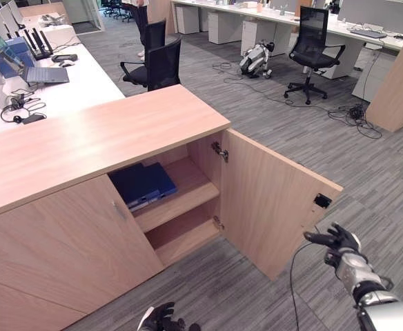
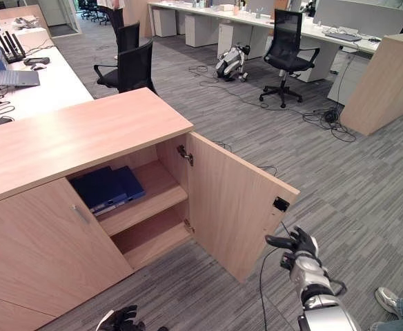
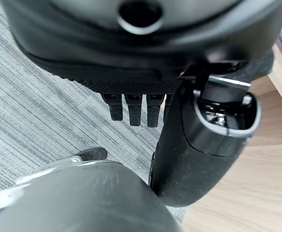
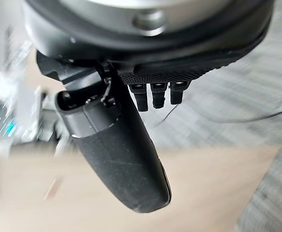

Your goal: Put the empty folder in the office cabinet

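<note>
Folder (image 1: pixel 143 185): you will find the dark blue folder lying flat on the upper shelf (image 1: pixel 181 196) of the office cabinet (image 1: pixel 84 148), toward the left of the open compartment, with its front edge close to the shelf's lip.
Cabinet door (image 1: pixel 270 200): the right-hand door stands swung wide open; the left-hand door (image 1: pixel 63 245) is closed.
Lower shelf (image 1: pixel 184 238): you see bare wood below the folder's shelf.
Right hand (image 1: pixel 339 247): it hangs in the air over the grey carpet (image 1: pixel 367 179), just beside the free edge of the open door and apart from it. Your right wrist view shows the fingers (image 4: pixel 153 94) hanging straight and side by side, the thumb out to one side, nothing between them.
Left hand (image 1: pixel 161 317): it sits low at the bottom edge of the head views, over the carpet in front of the cabinet. Your left wrist view shows its fingers (image 3: pixel 133 108) straight and in a row, gripping nothing.
Surroundings: a white desk (image 1: pixel 84 79) with a laptop (image 1: pixel 43 72) stands behind the cabinet, black office chairs (image 1: pixel 312 48) stand on the carpet, and a person's shoe (image 2: pixel 391 301) shows at the lower right of the right eye view.
</note>
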`<state>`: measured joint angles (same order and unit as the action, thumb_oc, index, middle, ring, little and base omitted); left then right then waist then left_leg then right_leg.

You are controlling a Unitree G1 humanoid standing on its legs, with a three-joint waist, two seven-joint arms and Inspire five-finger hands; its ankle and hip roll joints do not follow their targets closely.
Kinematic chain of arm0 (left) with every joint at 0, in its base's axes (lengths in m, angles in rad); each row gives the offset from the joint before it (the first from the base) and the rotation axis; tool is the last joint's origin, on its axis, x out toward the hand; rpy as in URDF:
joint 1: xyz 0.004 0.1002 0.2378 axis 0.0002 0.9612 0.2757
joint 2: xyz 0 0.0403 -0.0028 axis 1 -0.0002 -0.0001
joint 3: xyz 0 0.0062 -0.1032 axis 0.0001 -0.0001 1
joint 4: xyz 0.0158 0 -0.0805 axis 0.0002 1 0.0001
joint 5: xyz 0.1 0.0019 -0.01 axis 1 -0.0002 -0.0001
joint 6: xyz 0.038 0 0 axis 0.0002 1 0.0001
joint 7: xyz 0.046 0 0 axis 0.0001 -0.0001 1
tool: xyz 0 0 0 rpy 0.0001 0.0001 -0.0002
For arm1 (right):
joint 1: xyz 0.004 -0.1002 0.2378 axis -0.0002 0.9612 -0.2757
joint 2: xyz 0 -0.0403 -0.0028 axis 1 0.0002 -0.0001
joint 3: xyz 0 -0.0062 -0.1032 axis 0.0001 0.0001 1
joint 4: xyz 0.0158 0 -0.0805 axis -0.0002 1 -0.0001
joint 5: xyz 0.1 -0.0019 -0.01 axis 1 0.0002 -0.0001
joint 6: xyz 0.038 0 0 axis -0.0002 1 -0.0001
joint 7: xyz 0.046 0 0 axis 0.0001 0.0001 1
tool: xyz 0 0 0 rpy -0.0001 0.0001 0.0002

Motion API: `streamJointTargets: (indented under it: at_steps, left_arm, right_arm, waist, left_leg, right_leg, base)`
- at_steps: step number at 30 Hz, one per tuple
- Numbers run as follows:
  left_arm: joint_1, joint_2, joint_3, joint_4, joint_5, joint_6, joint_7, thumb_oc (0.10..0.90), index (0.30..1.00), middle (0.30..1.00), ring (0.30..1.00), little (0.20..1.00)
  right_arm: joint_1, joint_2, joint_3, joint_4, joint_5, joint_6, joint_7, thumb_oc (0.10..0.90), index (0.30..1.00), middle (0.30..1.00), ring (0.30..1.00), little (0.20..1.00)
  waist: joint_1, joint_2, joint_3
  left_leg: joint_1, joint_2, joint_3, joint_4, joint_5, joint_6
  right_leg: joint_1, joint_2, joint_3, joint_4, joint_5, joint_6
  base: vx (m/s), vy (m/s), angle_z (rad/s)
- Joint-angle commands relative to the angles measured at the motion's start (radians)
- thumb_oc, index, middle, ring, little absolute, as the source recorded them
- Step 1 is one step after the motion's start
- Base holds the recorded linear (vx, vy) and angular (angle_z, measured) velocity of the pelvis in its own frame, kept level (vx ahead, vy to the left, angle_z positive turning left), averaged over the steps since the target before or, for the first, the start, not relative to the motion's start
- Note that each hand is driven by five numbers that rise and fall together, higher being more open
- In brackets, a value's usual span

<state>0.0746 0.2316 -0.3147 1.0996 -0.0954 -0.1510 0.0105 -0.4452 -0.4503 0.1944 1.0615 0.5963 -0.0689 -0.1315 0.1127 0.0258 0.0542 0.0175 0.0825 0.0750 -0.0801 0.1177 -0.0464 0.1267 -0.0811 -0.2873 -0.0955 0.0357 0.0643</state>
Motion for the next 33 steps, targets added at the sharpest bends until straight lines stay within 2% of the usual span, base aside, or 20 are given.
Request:
streamJointTargets:
  at_steps: [1,6,16,20,22,23,24,26,27,28,29,31,32,33]
  left_arm:
    - [0.003,0.003,-0.051,0.062,0.017,0.005,-0.014,0.8,0.9,0.9,0.9,0.9]
    - [-0.013,-0.005,-0.046,0.065,0.009,0.016,0.003,0.8,0.9,0.9,0.9,0.9]
    - [-0.052,-0.007,-0.041,0.054,0.012,0.02,0.028,0.8,0.9,0.9,0.9,0.9]
    - [-0.064,0.009,-0.029,0.022,-0.014,0.01,0.033,0.8,0.9,0.9,0.9,0.9]
    - [-0.085,0.02,-0.029,-0.022,-0.042,0.001,0.033,0.8,0.9,0.9,0.9,0.9]
    - [-0.092,0.015,-0.026,-0.052,-0.064,-0.007,0.036,0.8,0.9,0.9,0.9,0.9]
    - [-0.092,0.047,0.003,0.005,-0.033,0.007,0.026,0.8,0.9,0.9,0.9,0.9]
    - [-0.11,0.068,0.062,0.1,-0.068,0.014,0.009,0.8,0.9,0.9,0.9,0.9]
    - [-0.15,0.049,0.079,0.112,-0.092,0.013,0.018,0.8,0.9,0.9,0.9,0.9]
    - [-0.176,0.049,0.086,0.114,-0.099,0.023,0.02,0.8,0.9,0.9,0.9,0.9]
    - [-0.18,0.035,0.086,0.132,-0.051,0.044,0.028,0.8,0.9,0.9,0.9,0.9]
    - [-0.132,0.046,0.068,0.143,0.034,0.047,0.019,0.8,0.9,0.9,0.9,0.9]
    - [-0.131,0.046,0.069,0.143,0.034,0.047,0.019,0.8,0.9,0.9,0.9,0.9]
    - [-0.122,0.062,0.066,0.131,0.053,0.044,0.012,0.8,0.9,0.9,0.9,0.9]
  right_arm:
    - [-0.16,0.009,0.016,-0.087,-0.017,-0.099,0.003,0.8,0.9,0.9,0.9,0.9]
    - [-0.195,0.119,0.132,-0.264,-0.021,-0.104,0.018,0.8,0.9,0.9,0.9,0.9]
    - [-0.178,0.207,0.26,-0.396,-0.037,-0.083,0.063,0.8,0.9,0.9,0.9,0.9]
    - [-0.153,0.212,0.286,-0.447,-0.044,-0.089,0.084,0.8,0.9,0.9,0.9,0.9]
    - [-0.134,0.192,0.276,-0.47,-0.045,-0.092,0.079,0.8,0.9,0.9,0.9,0.9]
    - [-0.119,0.186,0.266,-0.482,-0.046,-0.1,0.067,0.8,0.9,0.9,0.9,0.9]
    - [-0.112,0.176,0.258,-0.478,-0.039,-0.101,0.076,0.8,0.9,0.9,0.9,0.9]
    - [-0.097,0.187,0.282,-0.5,-0.033,-0.114,0.092,0.8,0.9,0.9,0.9,0.9]
    - [-0.092,0.211,0.307,-0.511,-0.043,-0.114,0.098,0.8,0.9,0.9,0.9,0.9]
    - [-0.092,0.231,0.335,-0.504,-0.048,-0.088,0.115,0.8,0.9,0.9,0.9,0.9]
    - [-0.087,0.257,0.371,-0.546,-0.064,-0.059,0.147,0.8,0.9,0.9,0.9,0.9]
    - [-0.135,0.281,0.47,-0.614,-0.097,-0.03,0.218,0.8,0.9,0.9,0.9,0.9]
    - [-0.136,0.282,0.47,-0.614,-0.097,-0.029,0.219,0.8,0.9,0.9,0.9,0.9]
    - [-0.193,0.309,0.544,-0.667,-0.099,-0.019,0.256,0.8,0.9,0.9,0.9,0.9]
  waist:
    - [0.02,-0.065,0.033]
    - [0.025,-0.068,0.035]
    - [0.037,-0.07,0.039]
    - [0.057,-0.064,0.059]
    - [0.07,-0.063,0.084]
    - [0.078,-0.065,0.101]
    - [0.068,-0.065,0.1]
    - [0.023,-0.071,0.084]
    - [0.008,-0.07,0.081]
    - [-0.007,-0.066,0.067]
    - [-0.026,-0.051,0.043]
    - [0.005,-0.057,0.034]
    - [0.003,-0.058,0.035]
    - [0.041,-0.068,0.037]
  left_leg:
    - [0.065,0.0,-0.03,-0.007,-0.103,-0.029]
    - [0.064,0.002,-0.035,-0.007,-0.1,-0.03]
    - [0.061,0.005,-0.071,-0.007,-0.093,-0.038]
    - [0.039,0.009,-0.099,-0.007,-0.053,-0.062]
    - [-0.029,-0.002,-0.137,0.014,-0.028,-0.083]
    - [-0.062,0.001,-0.122,0.06,-0.047,-0.086]
    - [-0.062,0.018,-0.064,0.091,-0.064,-0.079]
    - [0.003,0.088,0.1,0.137,-0.11,-0.086]
    - [0.029,0.119,0.174,0.163,-0.116,-0.092]
    - [0.054,0.13,0.227,0.153,-0.127,-0.093]
    - [0.086,0.116,0.285,0.086,-0.133,-0.09]
    - [0.07,0.085,0.242,0.075,-0.142,-0.074]
    - [0.07,0.084,0.24,0.075,-0.143,-0.073]
    - [0.061,0.063,0.215,0.062,-0.144,-0.055]
  right_leg:
    - [0.023,-0.046,0.01,0.008,-0.054,0.082]
    - [0.024,-0.044,0.013,0.008,-0.055,0.076]
    - [0.041,-0.042,-0.01,0.008,-0.066,0.064]
    - [0.048,-0.043,-0.054,0.008,-0.072,0.063]
    - [0.036,-0.063,-0.106,0.011,-0.068,0.066]
    - [0.024,-0.084,-0.151,0.014,-0.06,0.069]
    - [0.015,-0.1,-0.176,0.017,-0.054,0.069]
    - [0.01,-0.113,-0.194,0.033,-0.066,0.067]
    - [0.004,-0.118,-0.211,0.049,-0.072,0.059]
    - [0.0,-0.123,-0.227,0.057,-0.078,0.054]
    - [0.002,-0.132,-0.257,0.073,-0.072,0.061]
    - [0.013,-0.154,-0.271,0.1,-0.062,0.07]
    - [0.014,-0.156,-0.273,0.102,-0.062,0.071]
    - [0.025,-0.179,-0.302,0.118,-0.059,0.079]
  base:
    - [0.0,0.0,0.0]
    - [0.01,-0.01,-0.04]
    - [0.01,-0.041,0.01]
    - [-0.04,-0.044,0.13]
    - [-0.2,-0.017,0.44]
    - [-0.28,0.046,1.15]
    - [-0.24,0.115,1.23]
    - [-0.06,0.162,0.83]
    - [-0.01,0.164,0.15]
    - [0.0,0.259,0.0]
    - [0.1,0.33,0.74]
    - [0.09,0.272,0.94]
    - [0.03,0.175,0.41]
    - [0.02,0.169,0.49]
